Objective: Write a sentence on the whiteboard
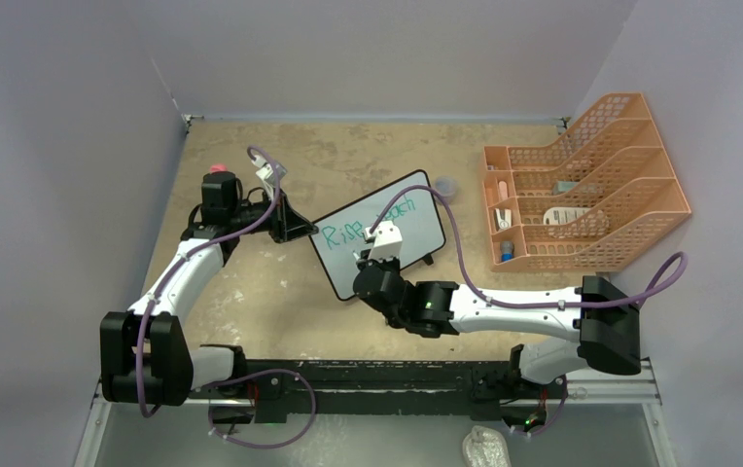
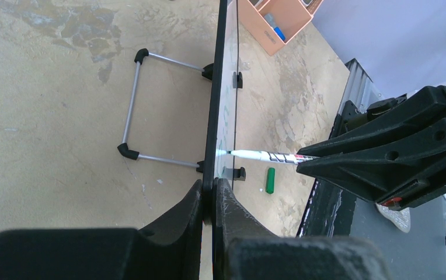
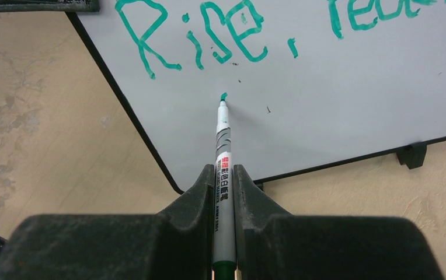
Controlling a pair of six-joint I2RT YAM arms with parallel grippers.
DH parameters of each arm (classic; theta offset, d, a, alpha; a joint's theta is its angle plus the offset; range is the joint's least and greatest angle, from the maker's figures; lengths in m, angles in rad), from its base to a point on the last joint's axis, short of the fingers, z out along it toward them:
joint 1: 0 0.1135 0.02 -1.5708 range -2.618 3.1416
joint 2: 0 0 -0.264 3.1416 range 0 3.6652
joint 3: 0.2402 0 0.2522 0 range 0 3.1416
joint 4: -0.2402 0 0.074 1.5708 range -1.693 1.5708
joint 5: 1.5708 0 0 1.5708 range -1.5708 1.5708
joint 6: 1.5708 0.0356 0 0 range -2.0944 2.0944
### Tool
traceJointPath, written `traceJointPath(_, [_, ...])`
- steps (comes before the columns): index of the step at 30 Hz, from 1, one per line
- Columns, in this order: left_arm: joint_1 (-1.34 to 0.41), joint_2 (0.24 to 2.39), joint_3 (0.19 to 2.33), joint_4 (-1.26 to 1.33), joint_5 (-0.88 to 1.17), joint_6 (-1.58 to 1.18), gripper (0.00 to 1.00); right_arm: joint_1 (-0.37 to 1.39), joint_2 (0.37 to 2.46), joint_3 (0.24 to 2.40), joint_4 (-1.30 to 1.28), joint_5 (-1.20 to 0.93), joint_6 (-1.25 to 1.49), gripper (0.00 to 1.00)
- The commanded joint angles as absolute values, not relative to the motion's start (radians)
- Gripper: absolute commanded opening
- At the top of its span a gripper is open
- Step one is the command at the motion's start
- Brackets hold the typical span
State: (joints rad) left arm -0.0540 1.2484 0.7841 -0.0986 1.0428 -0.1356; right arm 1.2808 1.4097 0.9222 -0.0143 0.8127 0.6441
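From above, your left hand [image 1: 293,226] clamps the whiteboard [image 1: 421,222] by its edge on the worktop [image 1: 251,165]. Left wrist: that clench likely braces it against pen pressure. Right wrist: your right hand [image 3: 223,175] grips the marker [image 3: 223,134], its tip touching the whiteboard just below the sentence [image 3: 209,35].

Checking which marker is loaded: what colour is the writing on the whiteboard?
The writing is teal green, seen best in the right wrist view.

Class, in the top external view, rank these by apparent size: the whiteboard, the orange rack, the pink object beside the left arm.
1. orange rack
2. whiteboard, partly hidden by the right arm
3. pink object, by far the smallest
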Motion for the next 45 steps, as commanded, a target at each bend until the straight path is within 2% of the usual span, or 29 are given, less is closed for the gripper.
traceJointPath(1, [-0.055,1.248,0.812,-0.094,1.014,-0.106,0.00,1.269,1.407,0.923,-0.053,0.789,0.695,0.00])
traceJointPath(31, [-0.055,1.249,0.812,-0.094,1.011,-0.106,0.00,1.282,1.391,0.862,-0.124,0.736,0.787,0.00])
traceJointPath(45, [-0.055,1.250,0.814,-0.093,1.011,-0.106,0.00,1.286,1.301,0.873,-0.075,0.773,0.736,0.00])
